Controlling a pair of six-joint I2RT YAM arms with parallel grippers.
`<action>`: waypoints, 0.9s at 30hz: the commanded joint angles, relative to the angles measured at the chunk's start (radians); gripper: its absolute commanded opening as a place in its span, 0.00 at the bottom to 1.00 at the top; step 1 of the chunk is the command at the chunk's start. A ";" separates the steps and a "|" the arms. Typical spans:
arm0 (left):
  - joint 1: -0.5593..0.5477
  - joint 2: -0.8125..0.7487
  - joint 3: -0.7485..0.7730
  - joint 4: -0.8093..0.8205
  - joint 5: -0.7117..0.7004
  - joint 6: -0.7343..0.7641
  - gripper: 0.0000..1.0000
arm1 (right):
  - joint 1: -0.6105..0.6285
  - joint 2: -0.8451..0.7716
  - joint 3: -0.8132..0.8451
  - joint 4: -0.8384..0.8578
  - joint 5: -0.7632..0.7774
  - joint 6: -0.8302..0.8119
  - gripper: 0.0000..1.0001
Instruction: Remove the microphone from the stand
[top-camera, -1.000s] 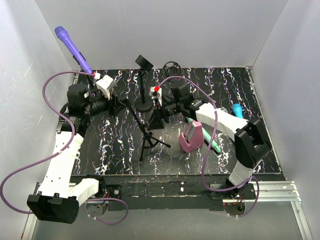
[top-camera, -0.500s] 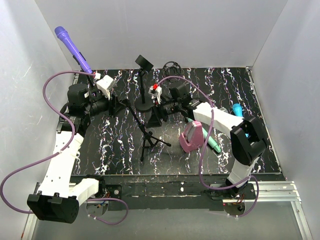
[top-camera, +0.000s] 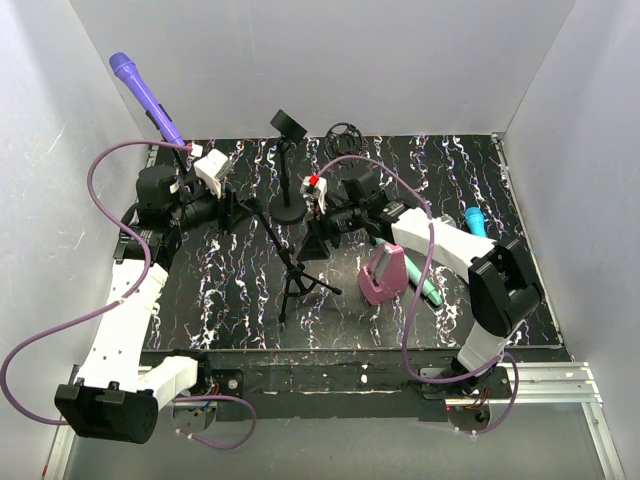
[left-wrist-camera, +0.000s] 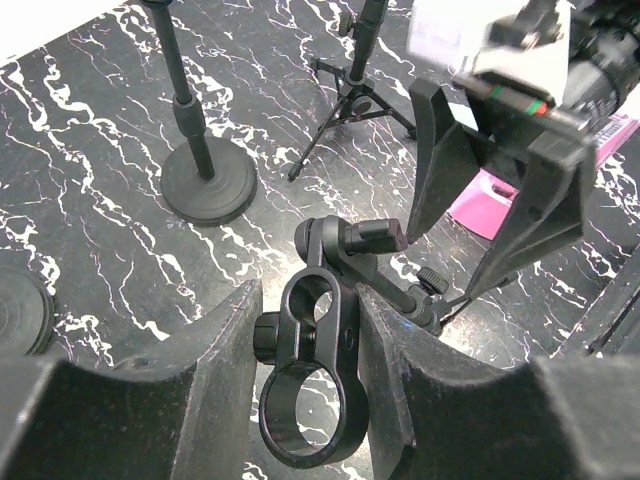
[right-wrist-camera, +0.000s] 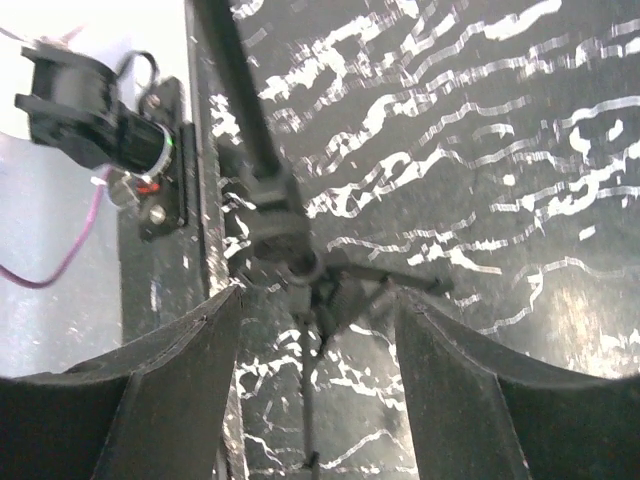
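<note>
black marbled tabletop (top-camera: 480, 170), right tool (top-camera: 318, 240) back beside tripod stand (top-camera: 290, 272)

Three mics: a purple mic (top-camera: 142, 92), a teal mic (top-camera: 474, 218) at the right, and a second teal mic (top-camera: 428, 289) partly hidden under the right arm (top-camera: 440, 240)

Stands: a tripod stand (top-camera: 296, 285), a round-base stand (top-camera: 288, 212) and another stand holding up the purple mic. A dark disc (left-wrist-camera: 12, 310) at the edge of the left wrist view may be the base of the purple mic's stand; I cannot tell

One clip (left-wrist-camera: 315, 380)

One pink box (top-camera: 384, 276)

One black cable coil (top-camera: 344, 131)

Two purple cables: the left purple cable (top-camera: 130, 148) and the right purple cable (top-camera: 406, 330)

Two arms: the right arm and the left arm (top-camera: 125, 320)
</note>
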 joint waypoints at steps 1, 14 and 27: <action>-0.002 0.001 0.046 -0.020 0.027 -0.004 0.00 | -0.002 -0.036 0.080 0.115 -0.109 0.076 0.70; -0.002 0.013 0.068 -0.035 0.024 0.008 0.00 | -0.001 0.024 0.074 0.039 0.006 0.043 0.68; -0.002 0.024 0.126 -0.044 0.053 0.024 0.00 | -0.002 -0.067 0.027 -0.132 0.134 -0.156 0.66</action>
